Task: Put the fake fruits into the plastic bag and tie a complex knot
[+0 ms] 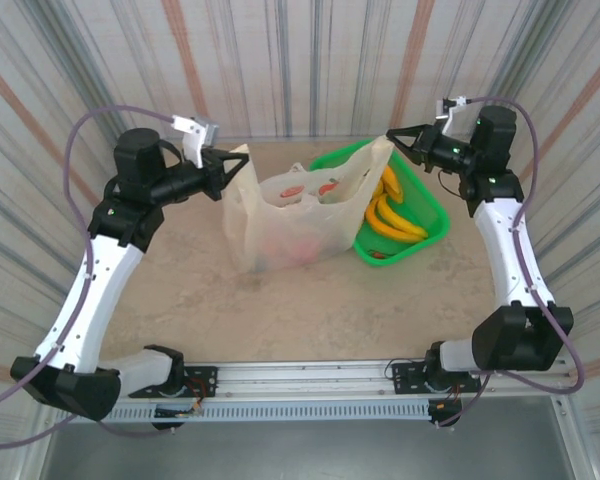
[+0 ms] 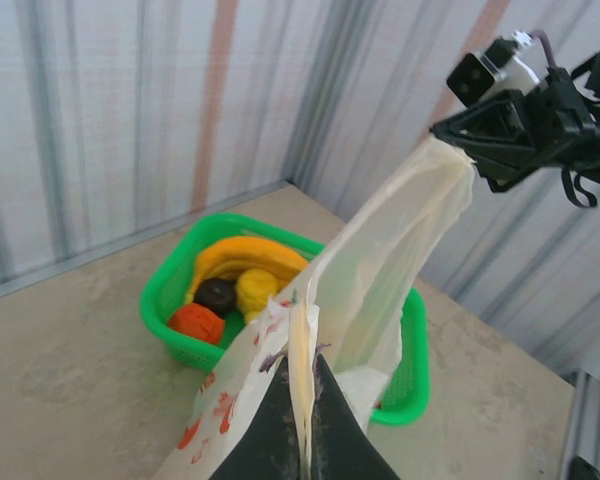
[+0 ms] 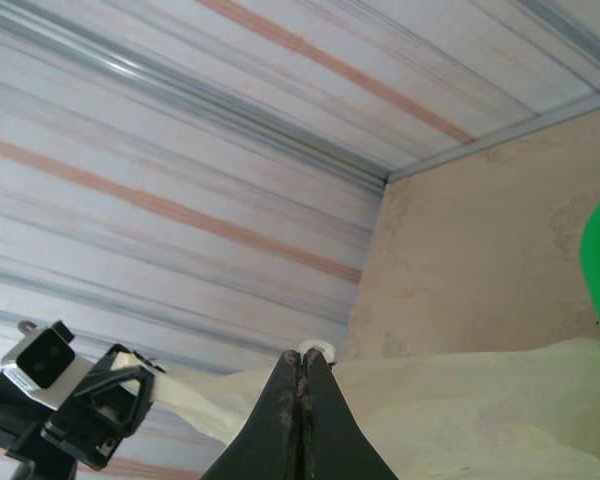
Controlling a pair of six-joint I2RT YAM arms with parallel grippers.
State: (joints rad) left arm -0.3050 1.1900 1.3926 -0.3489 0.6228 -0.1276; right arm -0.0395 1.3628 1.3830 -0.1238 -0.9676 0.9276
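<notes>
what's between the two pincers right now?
The plastic bag, strung from the left pincer to the right pincer, both shut on it; the top external view shows it.

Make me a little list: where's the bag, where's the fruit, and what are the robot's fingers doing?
bag: plastic bag on the table, mouth pulled open
left fingers: shut on one bag handle
right fingers: shut on the other handle
basket: green basket, beside the bag
fruit in basket: bananas, a red-orange piece, a dark piece
handles tied: not yet

Green basket (image 1: 420,244) on beige table (image 1: 280,310), right rear; striped walls (image 1: 280,60) around.
</notes>
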